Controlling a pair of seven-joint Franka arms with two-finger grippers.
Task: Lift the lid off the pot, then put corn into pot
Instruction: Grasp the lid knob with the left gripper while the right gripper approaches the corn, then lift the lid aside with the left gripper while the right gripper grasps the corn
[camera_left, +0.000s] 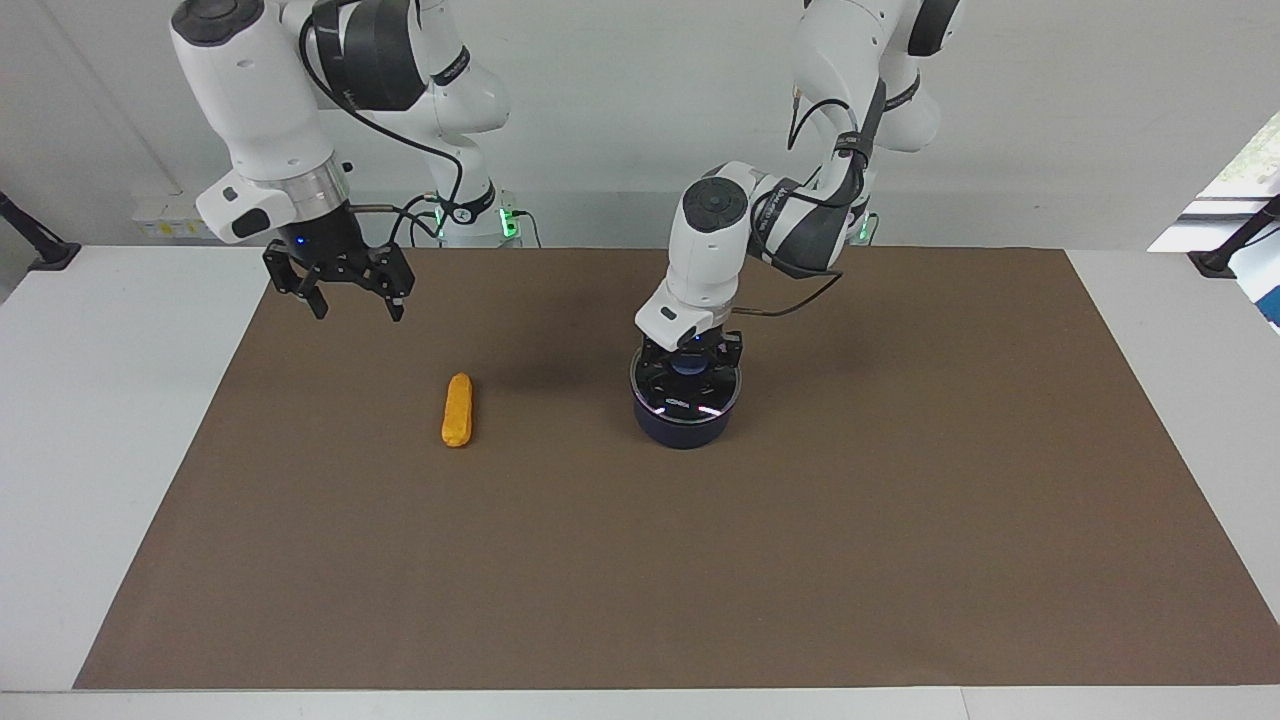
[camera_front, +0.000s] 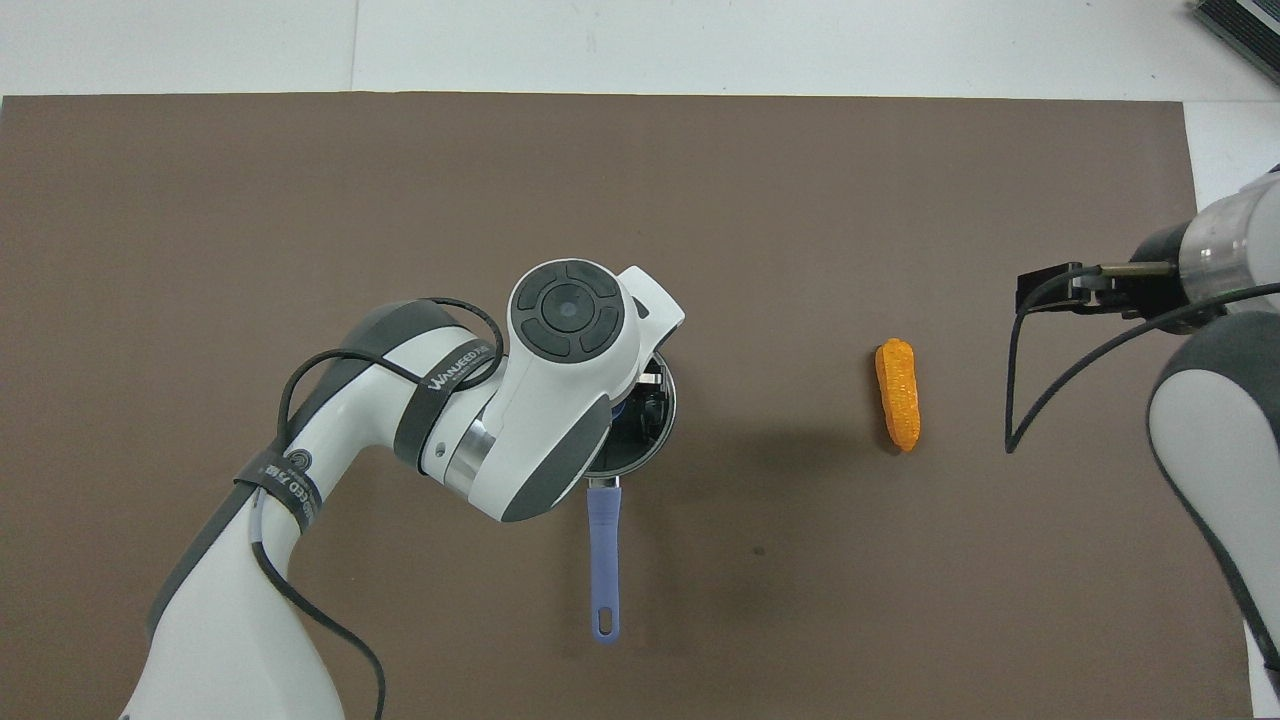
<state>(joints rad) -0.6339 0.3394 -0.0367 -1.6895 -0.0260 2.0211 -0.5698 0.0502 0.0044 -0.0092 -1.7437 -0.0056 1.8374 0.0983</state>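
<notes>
The left hand (camera_left: 688, 352) is down on the lid (camera_left: 686, 392), its fingers straddling the blue knob (camera_left: 687, 366) at the centre. The lid sits flat on the pot (camera_left: 684, 425), which stands on the brown mat (camera_left: 800, 550) covering the worktop (camera_left: 90, 400). The corn (camera_left: 458, 410) lies on the mat toward the right arm's end, well apart from the pot, its length running toward and away from the robots. The right hand (camera_left: 355, 300) hangs in the air with its fingers spread, over bare mat near the corn, holding nothing.
</notes>
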